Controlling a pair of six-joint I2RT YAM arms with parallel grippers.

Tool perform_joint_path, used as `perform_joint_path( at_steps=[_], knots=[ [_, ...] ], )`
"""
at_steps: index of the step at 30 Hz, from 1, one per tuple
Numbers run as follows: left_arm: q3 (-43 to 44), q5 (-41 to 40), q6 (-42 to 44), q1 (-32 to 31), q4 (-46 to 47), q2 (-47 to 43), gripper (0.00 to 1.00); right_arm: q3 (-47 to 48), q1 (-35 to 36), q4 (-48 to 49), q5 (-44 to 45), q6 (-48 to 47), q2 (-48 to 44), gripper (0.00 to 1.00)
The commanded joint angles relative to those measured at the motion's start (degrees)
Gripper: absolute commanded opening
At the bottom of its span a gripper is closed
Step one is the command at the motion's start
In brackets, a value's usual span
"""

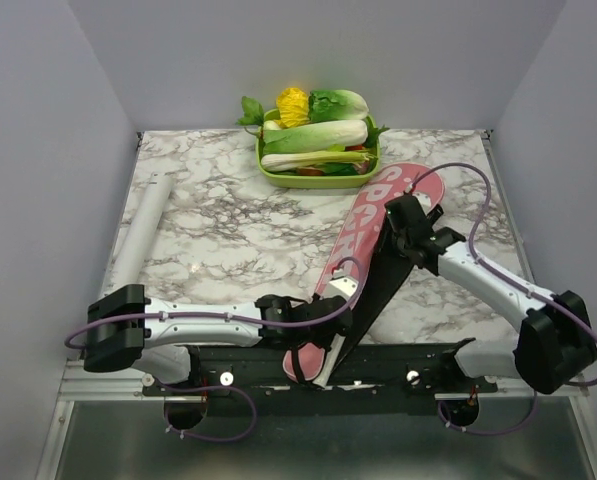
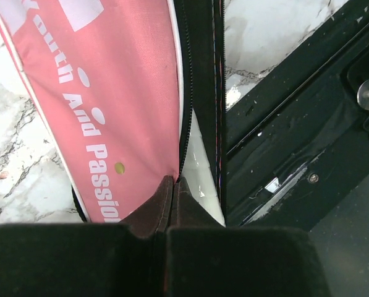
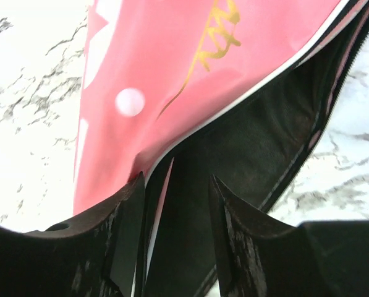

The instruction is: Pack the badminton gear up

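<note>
We read "outh And Passio" in white on the pink bag (image 2: pixel 110 93), with gold script near the right claw (image 3: pixel 175 238). The bag lies slantwise across the counter (image 1: pixel 238 230), black lining showing along its open zip. The left claw (image 2: pixel 172 192) is pinched shut on the zip edge; the right claw stands open astride the black flap. 1 white tube (image 1: pixel 143 225) lies at the left, and a green tray (image 1: pixel 270 172) of vegetables sits behind.

The cover bag (image 1: pixel 363 222) lies diagonally on the table (image 1: pixel 228 225), tube (image 1: pixel 140 232) left, tray (image 1: pixel 270 175) behind.

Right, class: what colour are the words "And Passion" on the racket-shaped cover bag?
White, on the pink racket-shaped cover bag; clearest in left wrist view.
</note>
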Motion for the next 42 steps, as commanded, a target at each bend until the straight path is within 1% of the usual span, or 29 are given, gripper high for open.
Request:
perform_joint_path(
  at_steps=[1,2,5,6,8,9,10,11,12,15,18,22,23,24,26,31,34,35,42],
  knots=[
    [2.63,1.70,1.25,-0.28,1.81,1.57,0.00,-1.28,0.03,-7.24,-6.13,-1.51,-6.78,0.54],
    [2.71,1.70,1.42,-0.02,1.98,1.75,0.00,-1.55,0.12,-10.57,-6.83,-1.78,-8.09,0.54],
    [3.24,1.79,2.04,0.33,2.33,2.10,0.00,-4.09,0.03,-14.28,-12.09,-4.67,-14.07,0.54],
    [3.33,1.79,2.21,0.51,2.33,2.01,0.00,-4.88,0.03,-14.81,-16.90,-5.82,-15.47,0.54],
    [3.42,1.79,2.39,0.69,2.51,2.01,0.00,-6.03,0.03,-18.13,-23.16,-8.81,-18.47,0.54],
    [3.42,1.79,2.57,1.03,2.60,1.92,0.00,-6.47,-0.05,-19.11,-28.32,-9.51,-19.43,0.53],
    [3.51,1.79,2.65,1.04,2.51,1.84,0.00,-6.99,0.12,-19.82,-30.90,-10.21,-20.40,0.52],
    [3.51,1.79,2.83,1.30,2.68,1.75,0.00,-8.65,0.12,-20.35,-33.62,-11.44,-22.67,0.52],
    [3.51,1.79,3.01,1.39,2.69,1.66,0.00,-9.45,0.12,-20.44,-38.69,-11.97,-23.74,0.52],
    [3.51,1.70,3.18,2.00,3.04,1.31,0.00,-12.96,0.12,-20.18,-45.22,-12.07,-27.43,0.52],
    [3.59,1.88,3.45,2.62,3.39,1.40,0.00,-16.39,0.21,-17.55,-49.01,-9.09,-29.89,0.52],
    [3.95,2.06,3.71,3.23,3.48,1.31,0.00,-21.57,1.17,-10.61,-51.40,-2.24,-32.45,0.52],
    [4.03,2.32,3.71,3.41,3.48,1.39,0.00,-22.98,1.61,-6.77,-51.75,0.91,-32.63,0.52],
    [4.12,2.15,3.71,3.41,3.39,1.40,0.00,-24.04,2.05,-4.99,-52.19,2.25,-32.54,0.52],
    [4.12,2.23,3.80,3.41,3.48,1.40,0.00,-26.24,3.89,-0.69,-51.67,5.58,-31.49,0.51],
    [3.95,2.15,3.62,3.67,3.56,0.78,0.00,-28.09,9.42,7.23,-47.89,11.56,-27.45,0.50],
    [3.95,2.67,3.54,3.85,3.74,0.52,0.00,-29.58,11.28,12.68,-45.25,15.61,-25.51,0.49],
    [3.86,2.85,3.53,3.76,4.00,0.43,0.00,-30.28,11.46,15.91,-45.07,17.18,-24.46,0.49],
    [2.01,4.17,3.01,3.85,6.64,-0.80,0.00,-33.10,13.39,23.49,-42.44,21.41,-19.19,0.48]
  ],
)
